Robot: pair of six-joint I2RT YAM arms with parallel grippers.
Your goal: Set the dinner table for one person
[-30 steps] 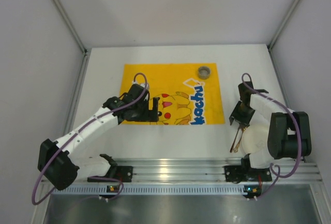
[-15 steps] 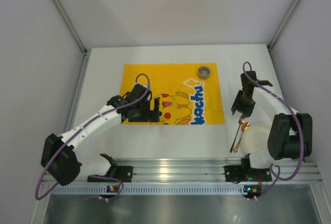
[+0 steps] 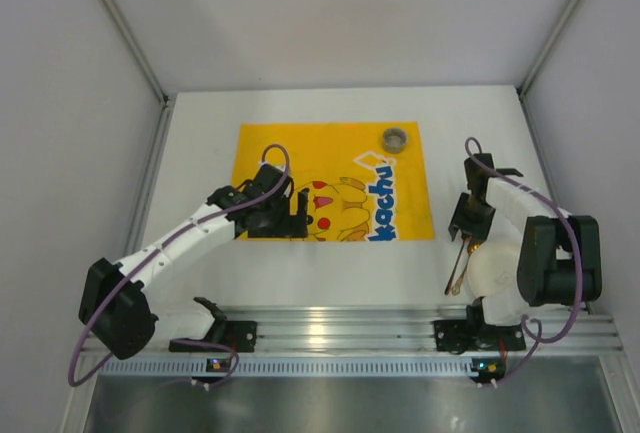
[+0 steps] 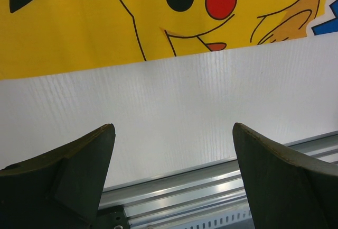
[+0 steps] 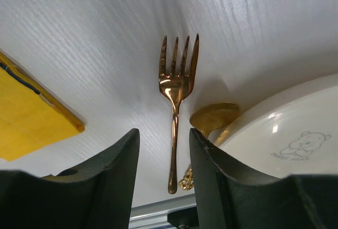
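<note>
The white dinner table point(image 3: 200, 143) carries a yellow cartoon mat point(image 3: 330, 168). A gold fork point(image 5: 177, 107) and a gold spoon point(image 5: 214, 117) lie on the table beside a white plate point(image 5: 285, 134); they also show in the top view point(image 3: 458, 271) left of the plate point(image 3: 490, 271). My right gripper point(image 5: 163, 134) is open just above the fork, its fingers either side of the handle without touching it; in the top view it point(image 3: 467, 225) hides the fork's head. My left gripper point(image 3: 297, 215) is open and empty over the mat's near edge point(image 4: 173, 128).
A small grey cup point(image 3: 396, 138) stands at the mat's far right corner. The ribbed aluminium rail point(image 3: 340, 328) runs along the near edge and shows in the left wrist view point(image 4: 211, 186). The mat's corner point(image 5: 31, 123) lies left of the fork. Grey walls enclose the table.
My right gripper moved away from the rail, then came back toward it and now sits over the fork. The left arm shifted slightly, then held still.
</note>
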